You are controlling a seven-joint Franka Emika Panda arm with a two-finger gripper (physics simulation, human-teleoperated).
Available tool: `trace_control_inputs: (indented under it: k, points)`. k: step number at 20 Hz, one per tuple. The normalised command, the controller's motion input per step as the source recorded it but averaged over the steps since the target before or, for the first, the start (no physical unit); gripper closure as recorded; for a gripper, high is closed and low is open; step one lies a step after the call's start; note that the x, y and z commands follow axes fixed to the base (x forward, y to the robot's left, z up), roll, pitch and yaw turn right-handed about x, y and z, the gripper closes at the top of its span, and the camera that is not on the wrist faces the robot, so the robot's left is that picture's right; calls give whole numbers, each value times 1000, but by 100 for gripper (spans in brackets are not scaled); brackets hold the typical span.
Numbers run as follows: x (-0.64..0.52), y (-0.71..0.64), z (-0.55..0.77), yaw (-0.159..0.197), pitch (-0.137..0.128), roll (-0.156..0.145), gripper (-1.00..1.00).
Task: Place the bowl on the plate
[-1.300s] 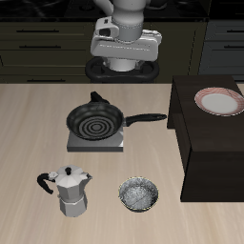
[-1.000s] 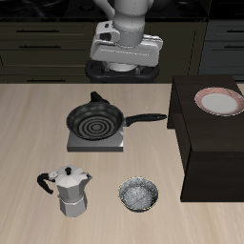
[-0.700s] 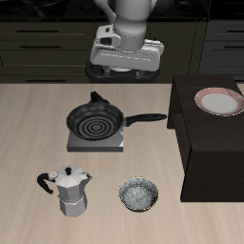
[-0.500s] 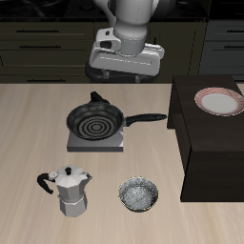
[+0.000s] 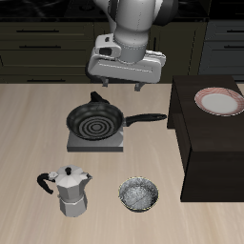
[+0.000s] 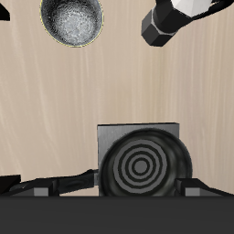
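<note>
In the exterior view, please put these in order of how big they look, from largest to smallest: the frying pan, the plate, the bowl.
1. Frying pan, widest even without its handle.
2. Plate, shown whole just inside the picture's edge.
3. Bowl, slightly smaller than the plate, although it lies nearer the camera.

Around me the light wooden table (image 5: 38, 133) spreads pale and evenly lit. At twelve o'clock stand dark cabinets (image 5: 48, 43) with drawer fronts; at three o'clock sits a dark raised block (image 5: 205, 152).
</note>
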Motion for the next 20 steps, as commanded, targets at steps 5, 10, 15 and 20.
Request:
trace_control_inputs:
  k: [5,10,15,20]
  points:
    - [294,110,-22,18,21,4,-100]
    - [181,71,9,6,7,11,-100]
    - [196,79,75,5,-9,16,-100]
    - [274,104,30,12,-2,22,-100]
